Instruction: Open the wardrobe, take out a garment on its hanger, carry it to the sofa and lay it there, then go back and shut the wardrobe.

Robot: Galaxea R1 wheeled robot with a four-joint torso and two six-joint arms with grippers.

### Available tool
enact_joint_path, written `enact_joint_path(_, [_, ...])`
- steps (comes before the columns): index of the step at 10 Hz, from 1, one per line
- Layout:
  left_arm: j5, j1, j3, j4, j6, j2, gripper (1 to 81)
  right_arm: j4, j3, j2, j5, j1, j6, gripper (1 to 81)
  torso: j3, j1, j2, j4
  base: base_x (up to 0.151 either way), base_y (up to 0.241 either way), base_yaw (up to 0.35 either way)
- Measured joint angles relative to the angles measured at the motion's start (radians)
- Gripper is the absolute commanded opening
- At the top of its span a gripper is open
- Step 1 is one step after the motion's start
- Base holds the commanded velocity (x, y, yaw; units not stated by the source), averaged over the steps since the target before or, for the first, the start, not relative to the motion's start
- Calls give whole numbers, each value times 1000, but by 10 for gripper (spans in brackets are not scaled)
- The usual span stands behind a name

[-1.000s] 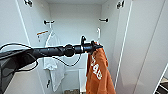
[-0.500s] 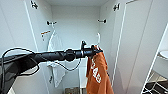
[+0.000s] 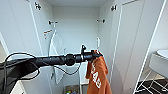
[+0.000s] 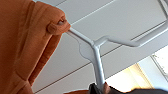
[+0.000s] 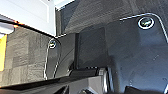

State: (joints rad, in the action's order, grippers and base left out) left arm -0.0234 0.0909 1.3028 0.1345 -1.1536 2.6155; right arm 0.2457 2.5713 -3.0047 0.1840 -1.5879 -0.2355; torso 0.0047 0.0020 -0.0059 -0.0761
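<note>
We pinch the hanger point(image 4: 98, 65) in our left gripper point(image 3: 96, 55), so the garment point(image 3: 97, 75) hangs free below, clear of the wardrobe point(image 3: 75, 27).

Head camera near, facing wardrobe point(image 3: 75, 30)

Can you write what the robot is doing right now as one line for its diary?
wardrobe: open | left gripper: holds hanger | garment: hanging from it

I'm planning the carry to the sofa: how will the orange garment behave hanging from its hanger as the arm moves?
The orange garment is probably floppy: it droops in loose folds below the left gripper. It likely swings when carried, hanging free under the white hanger. It may slip off, being bunched at one hanger end.
</note>
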Motion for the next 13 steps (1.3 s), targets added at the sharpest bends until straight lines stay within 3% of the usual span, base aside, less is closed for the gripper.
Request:
enact_joint_path(9, [-39,72,-104,50,1,-158,10,0,0,0,-1,-7,0,811,0,0,0,0,-122,0,0])
enact_joint_path(13, [-44,86,-113,62,0,-167,10,0,0,-1,0,-7,0,811,0,0,0,0,-93,0,0])
